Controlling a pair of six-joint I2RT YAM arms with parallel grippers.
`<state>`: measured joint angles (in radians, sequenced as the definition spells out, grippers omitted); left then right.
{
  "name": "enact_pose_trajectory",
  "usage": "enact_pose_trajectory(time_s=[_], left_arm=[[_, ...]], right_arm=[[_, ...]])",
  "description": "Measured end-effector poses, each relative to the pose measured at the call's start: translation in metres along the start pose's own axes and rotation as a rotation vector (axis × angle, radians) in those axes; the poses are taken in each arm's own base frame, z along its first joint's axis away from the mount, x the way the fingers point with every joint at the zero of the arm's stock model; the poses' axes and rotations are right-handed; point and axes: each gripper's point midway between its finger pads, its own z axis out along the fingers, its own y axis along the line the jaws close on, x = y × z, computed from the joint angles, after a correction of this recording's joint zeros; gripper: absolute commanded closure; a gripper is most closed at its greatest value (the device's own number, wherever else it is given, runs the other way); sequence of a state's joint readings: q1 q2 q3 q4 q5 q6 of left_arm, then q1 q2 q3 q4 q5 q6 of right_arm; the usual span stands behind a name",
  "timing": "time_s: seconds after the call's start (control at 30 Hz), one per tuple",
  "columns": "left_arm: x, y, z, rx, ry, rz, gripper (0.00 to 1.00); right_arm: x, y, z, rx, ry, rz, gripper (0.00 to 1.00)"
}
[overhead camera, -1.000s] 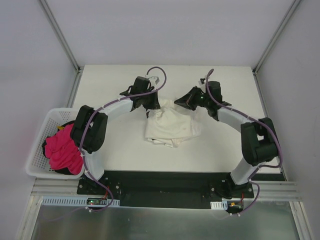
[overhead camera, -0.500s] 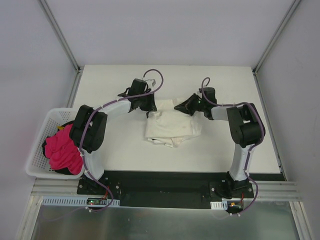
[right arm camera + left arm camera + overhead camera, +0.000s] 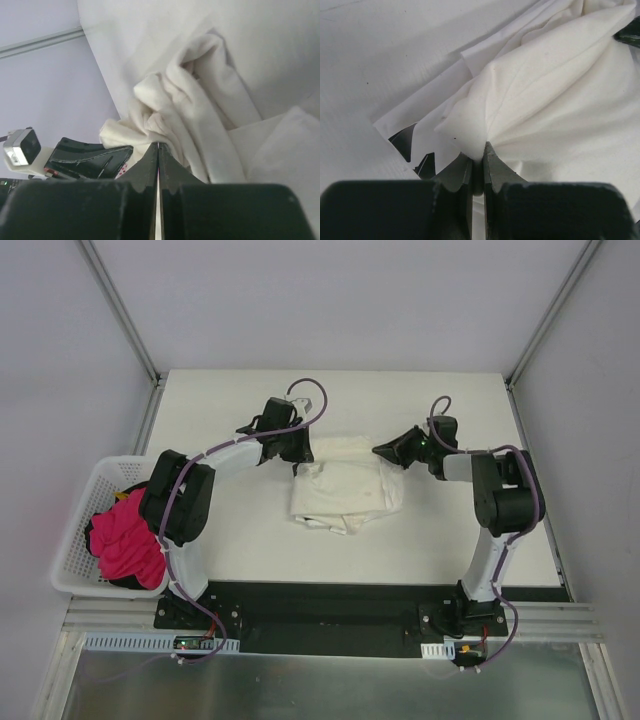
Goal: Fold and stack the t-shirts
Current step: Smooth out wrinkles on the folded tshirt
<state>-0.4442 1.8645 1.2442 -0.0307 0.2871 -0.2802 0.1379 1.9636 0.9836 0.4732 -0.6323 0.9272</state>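
Cream-white t-shirt [image 3: 345, 488] lies bunched between the 2 sets of fingers, its corner pinched tight by the left gripper [image 3: 479, 152], likely to spread it for folding, while the right gripper [image 3: 158, 149] is clenched at the opposite edge, hold unclear.

The left fingers [image 3: 496, 167] look like dark, matt plastic. The cream t-shirt [image 3: 555, 105] pinched between them is soft matt cloth, rather thick and creased. Just left of them, a flat part of the same t-shirt [image 3: 432, 102] is thinner, smoother white cloth. Beyond them, the table [image 3: 375, 55] is smooth matt white.
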Motion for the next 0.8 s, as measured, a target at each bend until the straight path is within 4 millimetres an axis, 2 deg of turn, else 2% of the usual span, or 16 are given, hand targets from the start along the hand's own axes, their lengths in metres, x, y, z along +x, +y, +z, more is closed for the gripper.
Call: enact_pose_trajectory(time_s=[0.13, 0.27, 0.37, 0.47, 0.5, 0.6, 0.63, 0.7, 0.8], left_arm=[[0.0, 0.0, 0.0, -0.001, 0.002, -0.001, 1.0], [0.001, 0.001, 0.0, -0.002, 0.004, -0.001, 0.99], [0.001, 0.002, 0.003, -0.004, 0.008, -0.002, 0.84], [0.004, 0.004, 0.007, -0.007, 0.018, -0.002, 0.61], [0.004, 0.006, 0.008, -0.01, 0.02, -0.005, 0.46], [0.004, 0.012, 0.009, -0.018, 0.025, -0.013, 0.23], [0.005, 0.012, 0.009, -0.019, 0.027, -0.015, 0.09], [0.004, 0.016, 0.008, -0.026, 0.028, -0.018, 0.01], [0.004, 0.018, 0.007, -0.03, 0.029, -0.024, 0.01]], right_arm=[[0.001, 0.023, -0.016, -0.012, -0.028, -0.039, 0.94], [0.014, 0.071, -0.041, -0.065, -0.053, -0.149, 0.9], [0.044, 0.107, -0.047, -0.125, -0.031, -0.241, 0.89], [0.087, 0.122, -0.037, -0.153, 0.049, -0.298, 0.89], [0.101, 0.119, -0.031, -0.148, 0.081, -0.305, 0.89], [0.13, 0.1, -0.009, -0.111, 0.161, -0.293, 0.9], [0.136, 0.09, -0.001, -0.091, 0.18, -0.282, 0.9], [0.142, 0.064, 0.014, -0.041, 0.208, -0.242, 0.91], [0.145, 0.026, 0.025, 0.032, 0.231, -0.169, 0.91]])
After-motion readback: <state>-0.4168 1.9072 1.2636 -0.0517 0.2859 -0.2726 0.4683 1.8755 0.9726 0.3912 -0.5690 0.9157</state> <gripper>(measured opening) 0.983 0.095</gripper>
